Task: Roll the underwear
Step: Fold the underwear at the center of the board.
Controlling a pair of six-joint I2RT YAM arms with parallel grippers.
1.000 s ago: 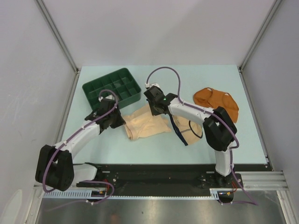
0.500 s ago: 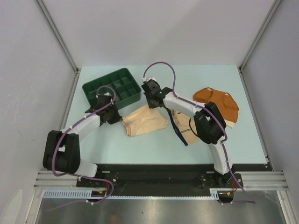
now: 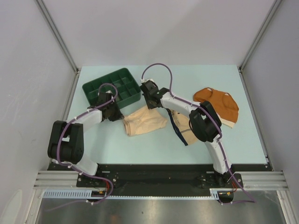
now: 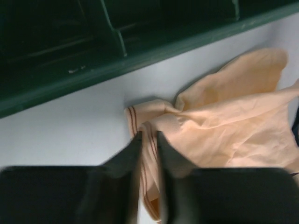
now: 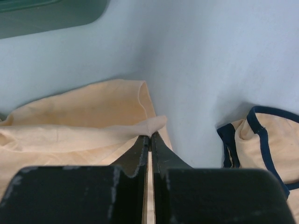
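Half the cream underwear [image 3: 184, 131] beneath arm [image 3: 182, 105]

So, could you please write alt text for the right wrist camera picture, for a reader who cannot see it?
The right gripper is shut on a fold of the pale peach underwear lying on the light table. The cream underwear with dark trim lies to the right; a green tray corner shows top left.

Pale mint flat surface [image 3: 201, 77] boxed in by plain white panel walls [image 3: 154, 28].
Silver aluminium posts [image 3: 57, 32] frame the back corners; light is even.
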